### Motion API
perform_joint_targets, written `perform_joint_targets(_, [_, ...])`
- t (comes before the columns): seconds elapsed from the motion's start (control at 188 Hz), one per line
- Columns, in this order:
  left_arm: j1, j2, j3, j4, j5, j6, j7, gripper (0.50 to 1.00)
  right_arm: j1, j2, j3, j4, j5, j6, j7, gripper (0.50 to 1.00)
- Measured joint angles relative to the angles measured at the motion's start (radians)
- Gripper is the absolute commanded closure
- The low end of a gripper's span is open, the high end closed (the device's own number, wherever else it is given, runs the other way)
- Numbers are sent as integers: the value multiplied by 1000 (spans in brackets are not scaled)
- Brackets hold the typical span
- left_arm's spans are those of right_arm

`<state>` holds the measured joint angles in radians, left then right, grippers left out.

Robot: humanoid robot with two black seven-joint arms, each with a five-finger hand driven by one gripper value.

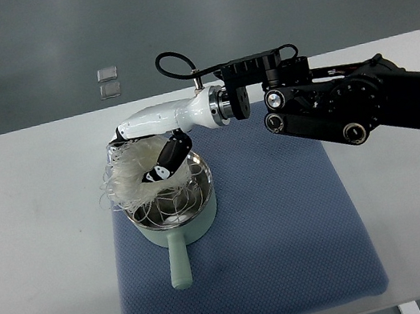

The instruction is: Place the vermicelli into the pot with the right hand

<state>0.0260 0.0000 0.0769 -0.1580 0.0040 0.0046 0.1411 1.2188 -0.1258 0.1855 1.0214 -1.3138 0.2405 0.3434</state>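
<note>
Hanging over the ten-o'clock rim of the pot (pixel 175 209) on the blue mat (pixel 287 225), the vermicelli (pixel 130 175) sits pinched in the right hand (pixel 164 163), so the drop step is underway, and next it likely needs the fingers to let go over the bowl.

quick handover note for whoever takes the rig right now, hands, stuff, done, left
Right robot hand: shut on the vermicelli, held over the pot's far-left rim.
Left robot hand: not in view.
Pot: on the blue mat, handle pointing toward the robot; some strands already hang inside.
Done: vermicelli picked up and brought to the pot.
Left: release the bundle into the pot and withdraw.
</note>
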Motion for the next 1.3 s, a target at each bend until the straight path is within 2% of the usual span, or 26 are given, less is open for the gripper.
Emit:
perform_joint_targets(0.096, [0,0,0,0,0,0,0,500,-3,0,0,-1,9,2,-2,579])
perform_joint_targets(0.515, [0,0,0,0,0,0,0,500,-3,-20,20,-9,24,-8,-7,579])
perform_joint_targets(0.664, [0,0,0,0,0,0,0,500,-31,-56,72,-12,101,-15,-8,579])
perform_joint_targets(0.834, [0,0,0,0,0,0,0,500,-138,-92,199,-19,242,-14,-10,579])
perform_joint_targets(1.131, [0,0,0,0,0,0,0,500,-427,-115,422,-44,594,-2,-12,579])
perform_joint_targets(1.301, [0,0,0,0,0,0,0,500,-493,-115,443,-60,806,-15,-59,579])
